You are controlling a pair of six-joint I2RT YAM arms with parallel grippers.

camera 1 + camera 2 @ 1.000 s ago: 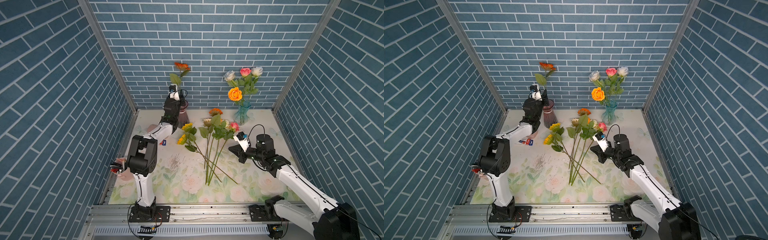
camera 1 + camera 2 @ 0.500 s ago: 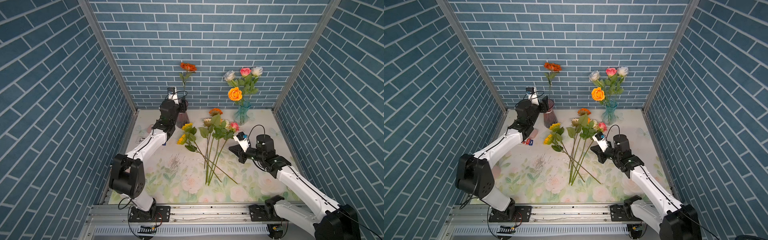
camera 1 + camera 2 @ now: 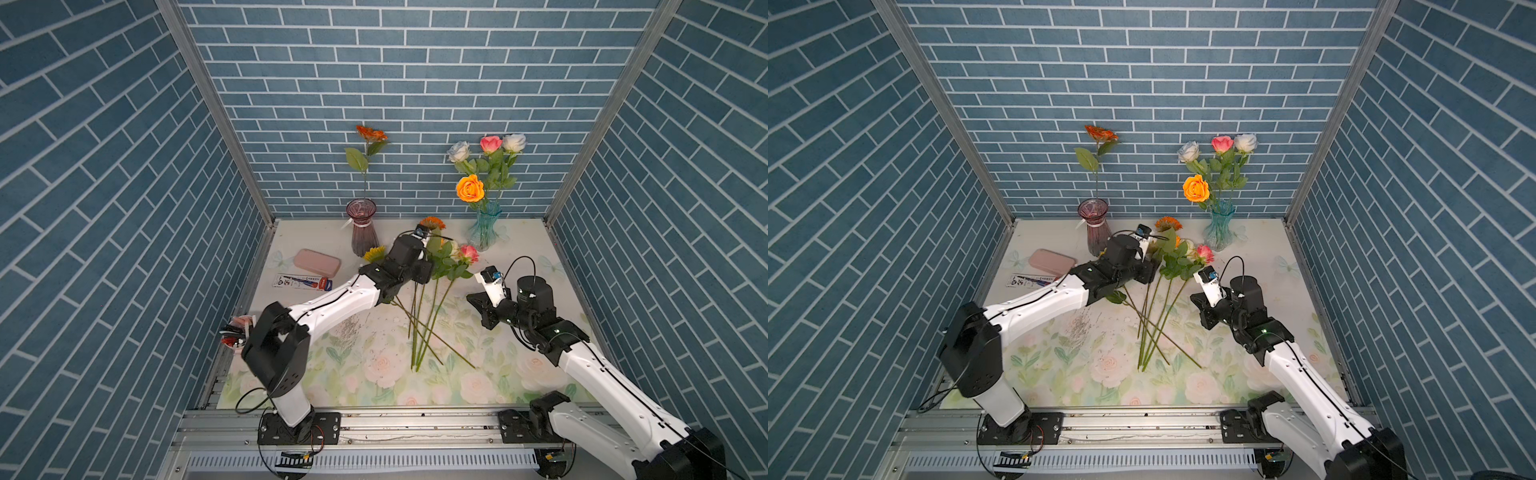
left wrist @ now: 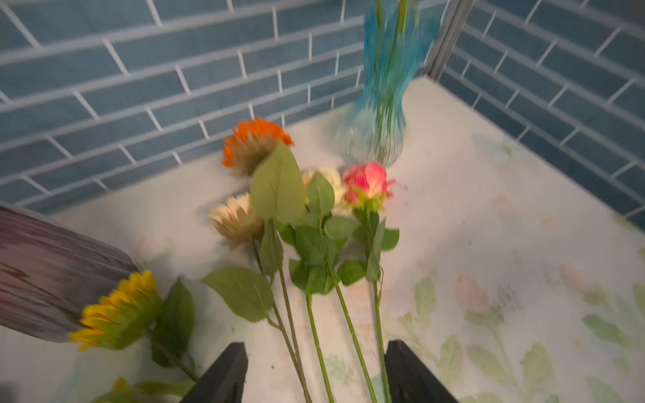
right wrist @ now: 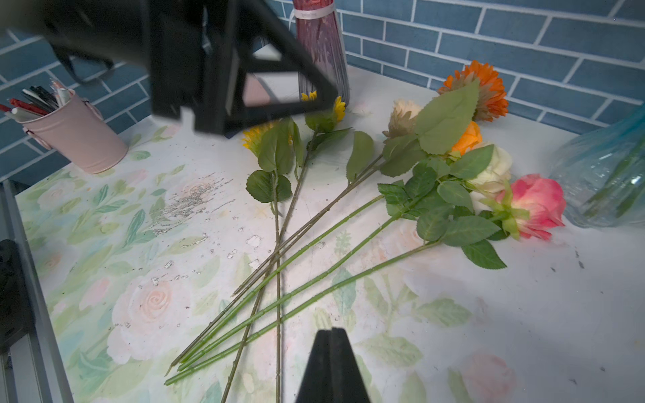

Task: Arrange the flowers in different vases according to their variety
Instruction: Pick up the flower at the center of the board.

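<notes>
Moved since a second ago: left arm (image 3: 332, 301), from the plum vase (image 3: 362, 232) at the back wall to a place over the loose flowers, with its jaws now wider; right arm (image 3: 598, 370), slightly to the right and toward the front. State of left fingers (image 4: 223, 373): spread, nothing pinched; several green stems run between them in the left wrist view, contact cannot be told. State of right fingers (image 5: 331, 366): pressed together, empty, near the cut ends of the stems. Plum vase: upright, one orange sunflower-like flower (image 3: 371, 133) standing in it. Listed next, aqua vase (image 3: 484, 228): upright, further along the back wall, holding four: orange rose (image 3: 470, 188), pale blue rose (image 3: 458, 151), pink rose (image 3: 491, 143), white rose (image 3: 514, 142). Loose flowers, lying on the floral worktop (image 3: 532, 249) with heads toward the vases and stems crossing toward the front: orange sunflower-like head (image 4: 256, 143), cream head (image 4: 235, 219), yellow sunflower (image 4: 118, 314) just beside the plum vase's base, loose pink rose (image 4: 366, 181) nearest the aqua vase, loose white rose (image 5: 494, 171), loose orange rose (image 5: 467, 137) half under a leaf. Other items: pink case (image 3: 316, 262) and printed card (image 3: 303, 282) beside the plum vase; pink pen pot (image 5: 75, 136) at the worktop's edge.
</notes>
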